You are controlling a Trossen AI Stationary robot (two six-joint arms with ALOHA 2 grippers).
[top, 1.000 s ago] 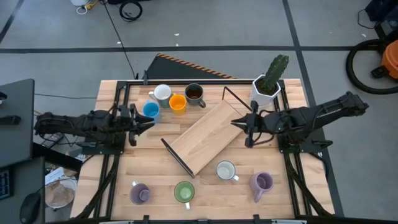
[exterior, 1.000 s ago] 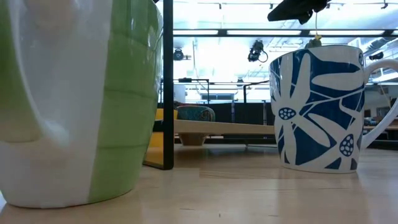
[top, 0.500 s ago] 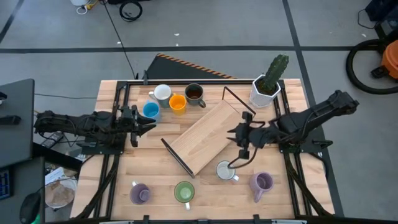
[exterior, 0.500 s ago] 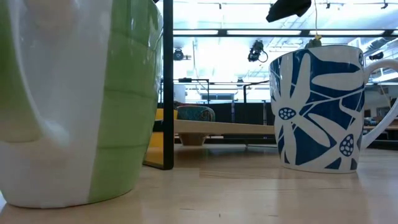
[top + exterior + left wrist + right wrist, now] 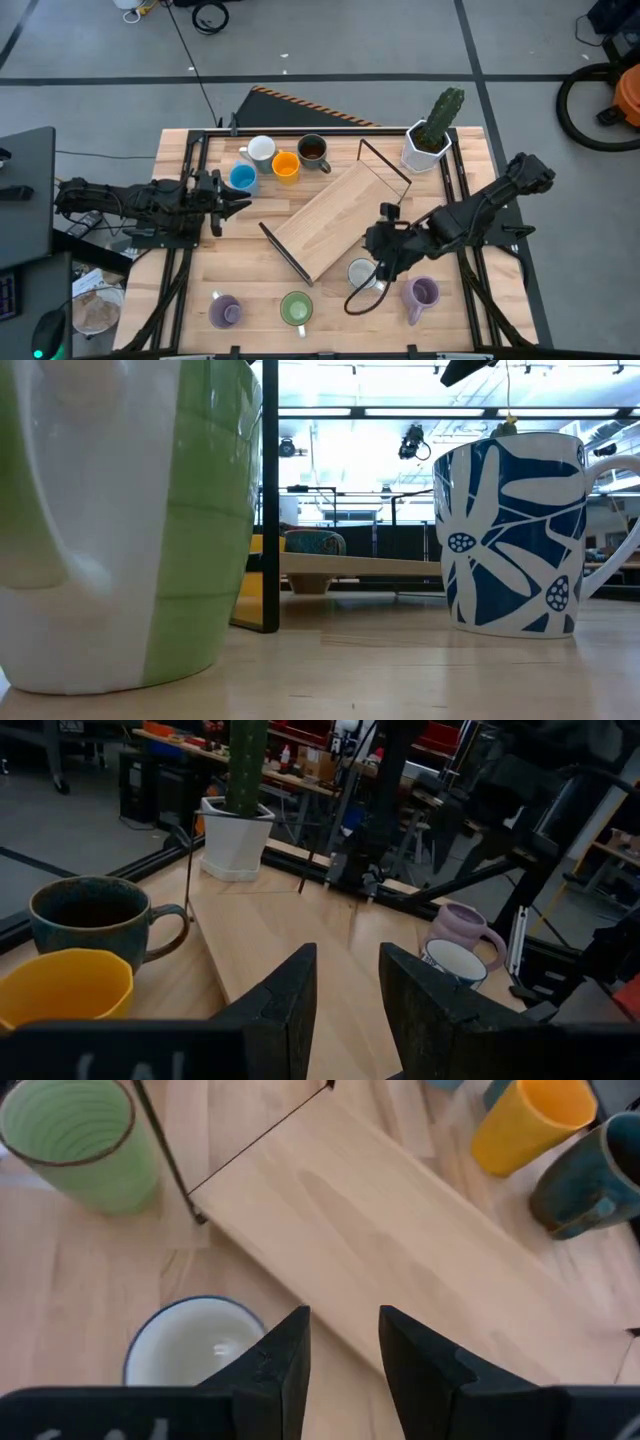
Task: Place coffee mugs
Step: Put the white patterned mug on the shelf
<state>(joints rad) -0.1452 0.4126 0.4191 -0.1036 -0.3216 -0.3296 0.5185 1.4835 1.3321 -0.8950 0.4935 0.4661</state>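
Your right tool (image 5: 372, 256) hangs over the white mug (image 5: 361, 274) near the front of the counter (image 5: 470, 150), just beside the wooden board (image 5: 330, 220). That puts it in line to come down on the mug, likely to lift it onto the board. In the right wrist view its fingers (image 5: 285, 1355) stand partly apart with nothing between them, and the white mug's rim shows just past them. Your left tool (image 5: 225, 196) waits at the left side of the counter near the blue mug (image 5: 242, 177), fingers parted and holding nothing. 3 mugs sit at the front: 2 purple and the green mug (image 5: 296, 309). The orange mug (image 5: 286, 166) and the dark mug (image 5: 313, 150) stand at the back.
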